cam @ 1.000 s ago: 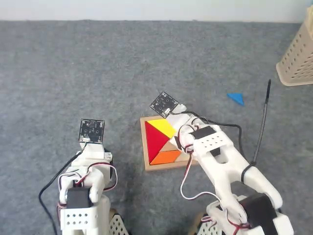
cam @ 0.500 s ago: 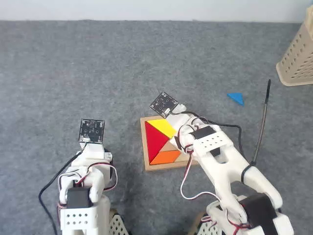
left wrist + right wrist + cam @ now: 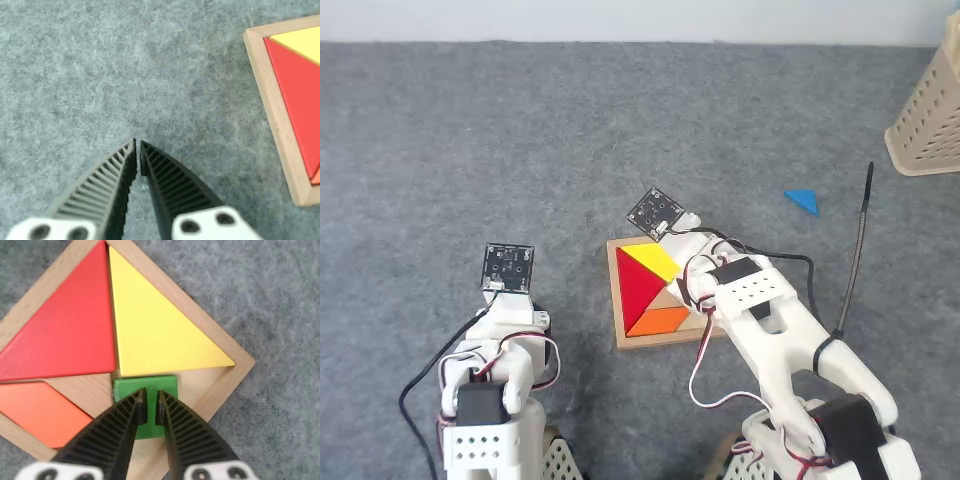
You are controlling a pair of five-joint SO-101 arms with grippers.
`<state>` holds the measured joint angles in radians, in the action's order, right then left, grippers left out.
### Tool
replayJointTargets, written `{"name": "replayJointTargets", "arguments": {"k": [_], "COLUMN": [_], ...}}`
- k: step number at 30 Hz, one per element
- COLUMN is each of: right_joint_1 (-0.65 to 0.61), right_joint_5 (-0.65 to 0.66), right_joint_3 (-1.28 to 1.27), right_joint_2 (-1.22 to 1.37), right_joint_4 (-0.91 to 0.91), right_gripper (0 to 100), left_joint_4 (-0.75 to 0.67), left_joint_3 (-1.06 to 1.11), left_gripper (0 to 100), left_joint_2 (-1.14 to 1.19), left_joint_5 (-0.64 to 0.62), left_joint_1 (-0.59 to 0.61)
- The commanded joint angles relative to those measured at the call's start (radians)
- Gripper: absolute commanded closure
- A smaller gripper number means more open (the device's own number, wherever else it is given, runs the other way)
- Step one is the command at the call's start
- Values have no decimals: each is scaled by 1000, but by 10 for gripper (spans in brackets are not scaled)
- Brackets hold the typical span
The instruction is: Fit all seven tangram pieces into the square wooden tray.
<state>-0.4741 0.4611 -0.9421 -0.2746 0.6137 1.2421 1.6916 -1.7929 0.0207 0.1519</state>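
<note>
In the tray lie red, yellow, orange, green, plain-wood pieces; left end effector, right end effector look closed.

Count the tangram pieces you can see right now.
6. Five sit in the tray: red triangle, yellow triangle, orange piece, green square, small plain-wood triangle. A blue triangle lies on the carpet, apart from the tray. The right arm may hide others.

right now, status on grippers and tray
Left gripper shut over carpet. Right gripper shut, tips over green square in tray. Blue triangle lies outside on carpet, nothing in the way.
</note>
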Motion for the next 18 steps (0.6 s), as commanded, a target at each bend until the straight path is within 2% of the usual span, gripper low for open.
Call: {"name": "replayJointTargets", "arguments": {"k": [1, 5, 18], "right_joint_1": [18, 21, 21], "right_joint_5": [-32, -137, -143], "right_joint_3": [61, 74, 94], "right_joint_2": [-47, -47, -47], "right_joint_4": [-21, -12, 16], "right_gripper": [963, 961, 964], "left_joint_4": [6, 6, 6], "left_joint_3": [-5, -5, -5], "left_gripper": [989, 989, 989], "left_joint_2": [-6, -6, -6], "left_joint_5": [-6, -6, -6], "left_joint_1": [2, 2, 2]}}
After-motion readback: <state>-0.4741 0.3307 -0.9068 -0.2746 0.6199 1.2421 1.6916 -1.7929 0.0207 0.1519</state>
